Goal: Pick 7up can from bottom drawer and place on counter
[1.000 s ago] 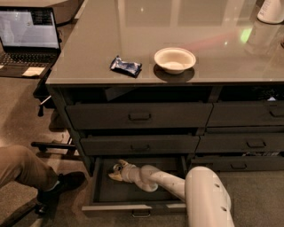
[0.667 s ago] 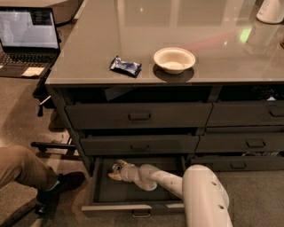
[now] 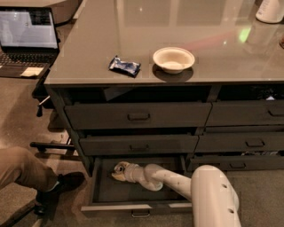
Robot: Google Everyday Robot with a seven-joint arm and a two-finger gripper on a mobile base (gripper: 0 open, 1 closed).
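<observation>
The bottom drawer point(image 3: 116, 207) is pulled open under the left cabinet. My white arm reaches down into it from the lower right. My gripper point(image 3: 118, 171) is at the back left of the drawer, right at a small shiny silvery object that looks like the 7up can point(image 3: 118, 167). The gripper's end covers most of the can. Whether the can is held does not show. The glossy grey counter point(image 3: 199, 26) lies above the dark drawers.
A white bowl point(image 3: 173, 59) and a dark blue snack wrapper point(image 3: 124, 66) sit near the counter's front edge. A white container point(image 3: 270, 9) stands at the back right. A laptop point(image 3: 29, 35) is at the left. A seated person's leg point(image 3: 20, 170) and shoe point(image 3: 66, 181) are left of the drawer.
My arm's large white link has shifted slightly to the right. The gripper stays at the same spot in the drawer by the can.
</observation>
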